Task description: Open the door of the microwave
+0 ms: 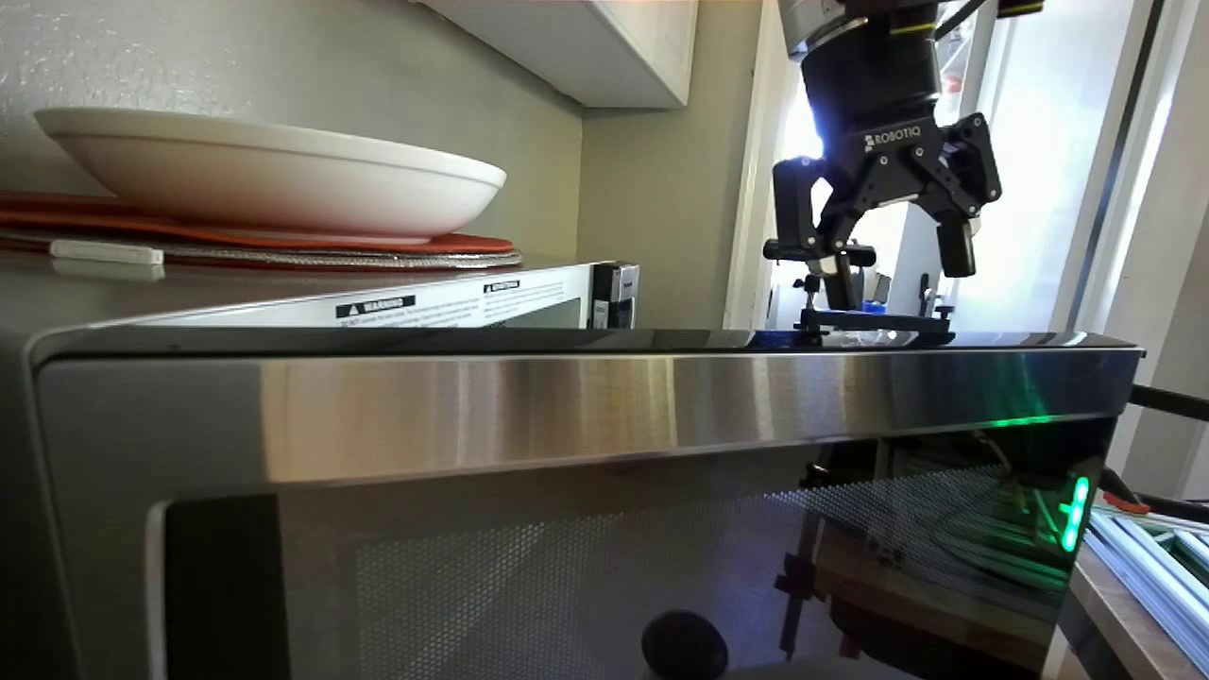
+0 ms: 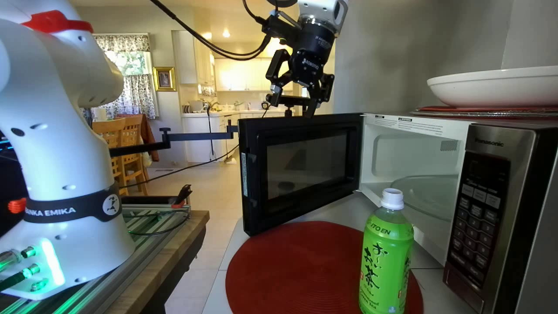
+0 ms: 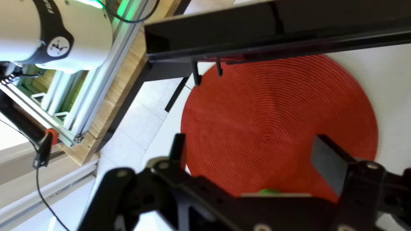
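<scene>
The door (image 2: pixel 254 187) of the microwave (image 2: pixel 521 148) stands wide open, swung out from the cavity. In an exterior view its steel and dark glass outer face (image 1: pixel 472 416) fills the front. Its black top edge (image 3: pixel 273 29) crosses the top of the wrist view. My gripper (image 1: pixel 897 269) also shows in an exterior view (image 2: pixel 293 104) and the wrist view (image 3: pixel 250 149). It is open and empty, fingers pointing down, about level with or just above the door's top edge, on its inner side. I see no contact with the door.
A green bottle (image 2: pixel 386 261) stands on a round red mat (image 2: pixel 296 266) before the cavity. A white bowl (image 1: pixel 274 179) sits on top of the microwave. The robot base (image 2: pixel 65 205) is beyond the door's free edge. A white cupboard (image 1: pixel 623 47) hangs above.
</scene>
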### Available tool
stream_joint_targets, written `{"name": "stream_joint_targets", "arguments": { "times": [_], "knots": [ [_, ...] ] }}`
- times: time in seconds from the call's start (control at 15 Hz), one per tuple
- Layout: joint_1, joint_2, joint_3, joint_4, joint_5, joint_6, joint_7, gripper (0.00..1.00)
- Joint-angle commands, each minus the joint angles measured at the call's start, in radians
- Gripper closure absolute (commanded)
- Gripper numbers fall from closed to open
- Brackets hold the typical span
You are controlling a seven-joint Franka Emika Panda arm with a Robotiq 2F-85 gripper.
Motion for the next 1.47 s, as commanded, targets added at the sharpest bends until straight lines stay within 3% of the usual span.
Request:
{"name": "stream_joint_targets", "arguments": {
  "times": [0.0, 0.6, 0.67, 1.4],
  "knots": [
    [-0.007, -0.003, -0.025, 0.003, 0.020, 0.070, -0.126, 0.00],
    [-0.037, 0.010, -0.082, 0.066, 0.019, 0.188, -0.483, 0.00],
    [-0.045, 0.002, -0.067, 0.053, 0.008, 0.179, -0.398, 0.00],
    [-0.048, 0.003, -0.068, 0.059, 0.008, 0.187, -0.449, 0.00]
  ]
}}
